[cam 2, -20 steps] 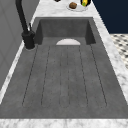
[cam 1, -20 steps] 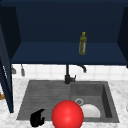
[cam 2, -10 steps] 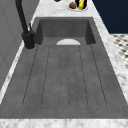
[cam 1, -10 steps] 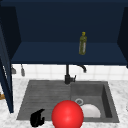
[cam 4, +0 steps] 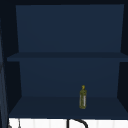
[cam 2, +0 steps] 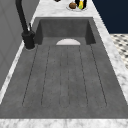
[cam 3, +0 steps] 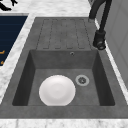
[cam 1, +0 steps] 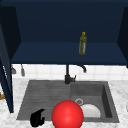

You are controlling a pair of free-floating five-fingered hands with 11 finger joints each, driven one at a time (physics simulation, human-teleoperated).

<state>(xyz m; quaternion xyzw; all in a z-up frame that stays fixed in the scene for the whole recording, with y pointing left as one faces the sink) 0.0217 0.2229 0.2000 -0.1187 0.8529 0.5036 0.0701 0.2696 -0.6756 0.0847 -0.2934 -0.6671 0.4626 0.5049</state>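
My left hand (cam 1: 37, 118) hovers over the front left corner of the sink's drainboard (cam 1: 45, 97), fingers relaxed and holding nothing. Its spread fingers (cam 3: 5, 5) also show at the far left of the right side view. A big red ball (cam 1: 67, 114) hangs in front of the sink's front rim. In the basin lies a white plate (cam 3: 57, 90), beside the drain (cam 3: 82, 80). At the far end of the left side view, a black shape (cam 2: 80, 2) with something yellow stands over a small dish (cam 2: 75, 7); I cannot tell whether it is my right hand.
A black faucet (cam 1: 67, 75) rises behind the sink. An olive bottle (cam 1: 83, 43) stands on the lower shelf of the dark blue cabinet (cam 4: 67, 105). A brown item (cam 2: 72, 5) lies on the small dish. Marble counter (cam 2: 117, 65) surrounds the sink.
In the left side view the black shape and the yellow thing over the far dish have shifted slightly. The left hand, ball and plate have not moved.
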